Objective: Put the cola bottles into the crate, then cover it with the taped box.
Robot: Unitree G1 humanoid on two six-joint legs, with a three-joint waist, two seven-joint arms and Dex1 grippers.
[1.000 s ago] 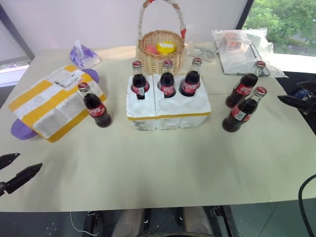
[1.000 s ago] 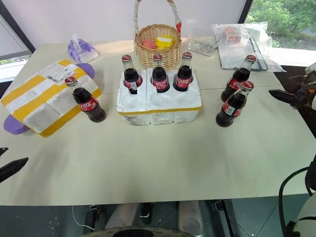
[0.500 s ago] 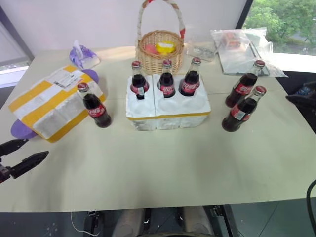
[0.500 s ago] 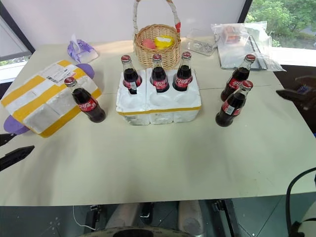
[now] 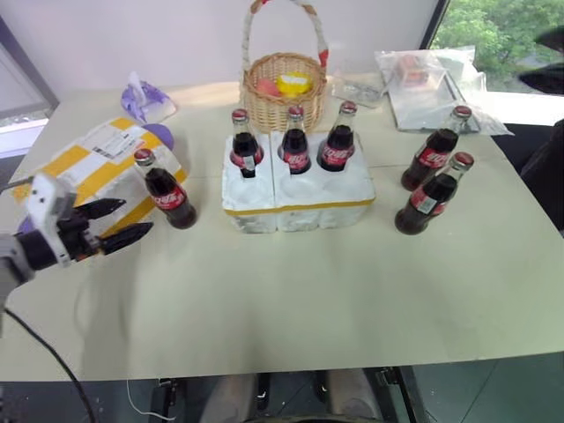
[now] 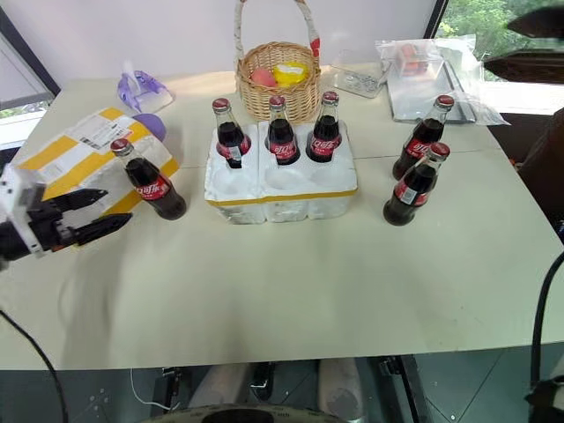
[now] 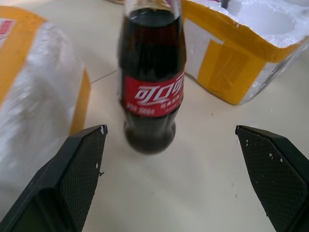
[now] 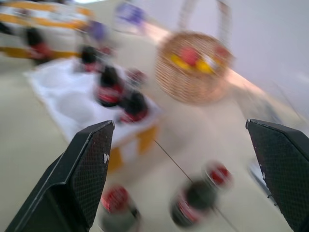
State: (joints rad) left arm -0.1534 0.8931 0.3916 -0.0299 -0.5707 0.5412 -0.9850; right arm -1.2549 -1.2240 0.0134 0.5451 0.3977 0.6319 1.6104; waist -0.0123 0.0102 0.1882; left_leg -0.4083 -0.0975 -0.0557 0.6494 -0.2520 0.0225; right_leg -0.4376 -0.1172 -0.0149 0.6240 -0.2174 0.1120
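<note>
Left pincer [image 5: 119, 223] spread wide, empty, aimed at lone cola bottle [image 5: 164, 189] standing beside taped box [image 5: 84, 172] on worktop [image 5: 308, 291]; glass likely heavy, slick, breakable: grip labelled body.

Left claw [image 5: 113, 223] spread beside lone cola bottle [image 5: 164, 190].

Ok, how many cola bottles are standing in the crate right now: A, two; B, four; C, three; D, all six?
C: three cola bottles fill the back row of the crate; its front wells are empty, and three more bottles stand on the table.
</note>
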